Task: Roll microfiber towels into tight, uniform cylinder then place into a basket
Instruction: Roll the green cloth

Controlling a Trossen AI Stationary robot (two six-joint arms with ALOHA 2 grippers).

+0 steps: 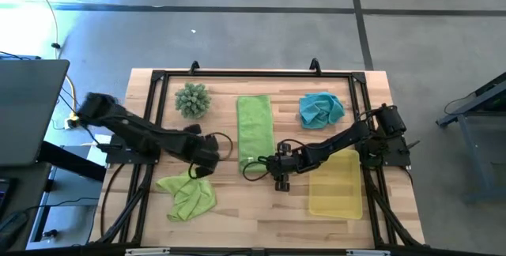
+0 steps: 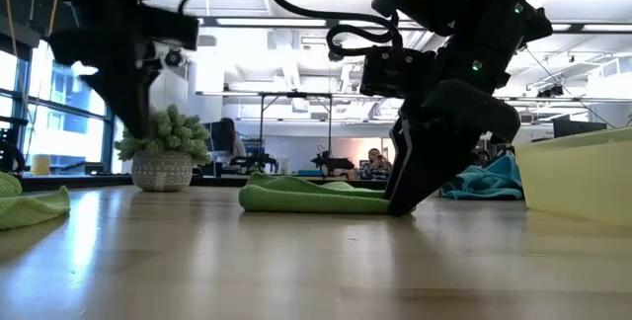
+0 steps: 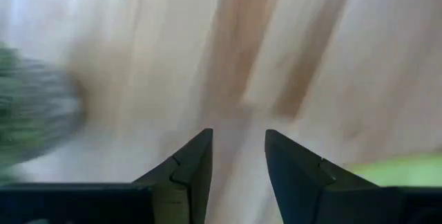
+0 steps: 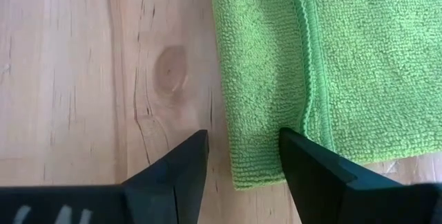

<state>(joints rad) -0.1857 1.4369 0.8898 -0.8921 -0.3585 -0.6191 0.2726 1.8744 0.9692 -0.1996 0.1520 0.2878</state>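
**Two arms low over a table of towels**

A wooden tabletop [image 1: 261,216] stands on a grey concrete floor, with an open office visible beyond it. Down the middle lies a lime towel [image 1: 254,133] folded into a long strip. The right gripper [image 1: 269,163] sits at the strip's near end, its fingers [image 4: 181,172] apart and straddling the towel's corner, with nothing clamped between them. In the low view its tips reach down to the wood beside the cloth. The left gripper [image 1: 207,157] hangs just left of the strip, released, with bare wood between its fingers [image 3: 186,175]. A second lime towel [image 1: 187,194] lies crumpled near the front left corner. A teal towel [image 1: 321,108] is bunched toward the back right. The yellow basket [image 1: 336,183] rests at the right edge. A potted plant [image 1: 193,99] stands toward the back left.
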